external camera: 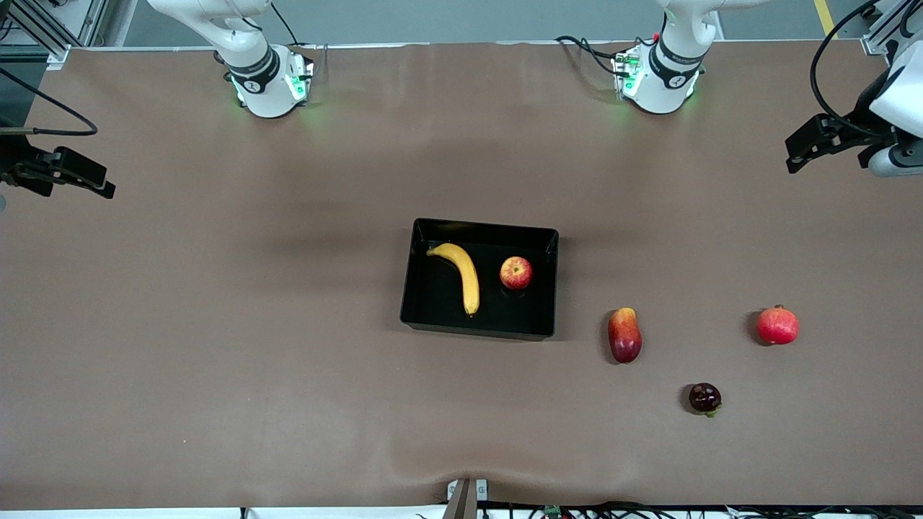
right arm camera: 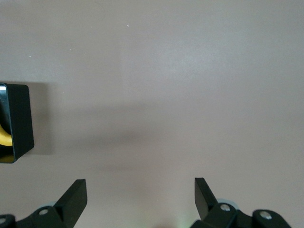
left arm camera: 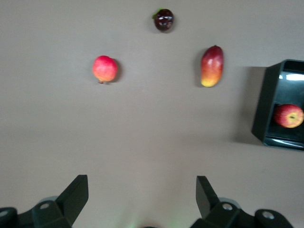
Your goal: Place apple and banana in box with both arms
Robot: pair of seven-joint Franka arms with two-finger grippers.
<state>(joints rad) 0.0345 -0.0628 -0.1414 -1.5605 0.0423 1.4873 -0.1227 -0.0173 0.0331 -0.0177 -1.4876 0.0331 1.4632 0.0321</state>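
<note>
The black box (external camera: 440, 311) lies in the middle of the table. Inside it the yellow banana (external camera: 461, 274) curves along the side toward the right arm's end, and the red-yellow apple (external camera: 516, 273) rests beside it. My left gripper (external camera: 811, 144) hangs open and empty over the left arm's end of the table. Its wrist view shows its wide-apart fingers (left arm camera: 142, 183), a corner of the box (left arm camera: 266, 104) and the apple (left arm camera: 288, 116). My right gripper (external camera: 83, 176) hangs open and empty over the right arm's end. Between its fingers (right arm camera: 141, 185) is bare table, with the box's corner (right arm camera: 21, 118) and a sliver of banana (right arm camera: 4, 137) at the frame's edge.
Three other fruits lie toward the left arm's end, nearer to the front camera than the box's middle: a mango-like red-yellow fruit (external camera: 624, 335), a plain red round fruit (external camera: 778, 325) and a small dark purple fruit (external camera: 704, 398). The arm bases (external camera: 270, 79) (external camera: 660, 76) stand farthest from the camera.
</note>
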